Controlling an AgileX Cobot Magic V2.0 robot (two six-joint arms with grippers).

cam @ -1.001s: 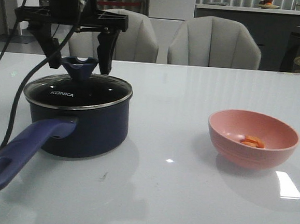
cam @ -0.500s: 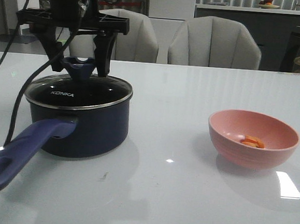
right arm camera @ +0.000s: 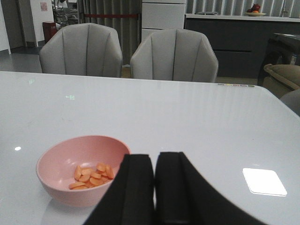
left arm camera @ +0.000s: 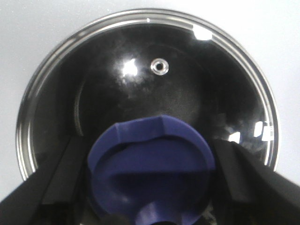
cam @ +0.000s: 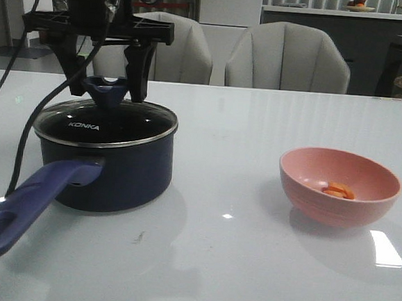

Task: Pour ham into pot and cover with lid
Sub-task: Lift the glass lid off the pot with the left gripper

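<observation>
The dark navy pot (cam: 109, 168) stands at the table's left, its purple-blue handle (cam: 26, 203) pointing toward me. The glass lid (cam: 105, 123) with "KONKA" lettering lies on it, also seen in the left wrist view (left arm camera: 154, 79). My left gripper (cam: 106, 91) comes straight down over the lid's blue knob (left arm camera: 150, 173), one finger pressed to each side. The ham (cam: 338, 190), several orange slices, lies in the pink bowl (cam: 336, 206) at the right and also shows in the right wrist view (right arm camera: 91, 176). My right gripper (right arm camera: 154, 159) is shut and empty, well back from the bowl (right arm camera: 70, 194).
Two grey chairs (cam: 288, 56) stand behind the table's far edge. The left arm's black cable (cam: 29, 119) hangs down beside the pot. A bright light reflection (cam: 385, 249) lies on the glossy table near the bowl.
My left gripper's fingers have stayed at the sides of the lid's knob. The lid, pot and bowl have not moved.
</observation>
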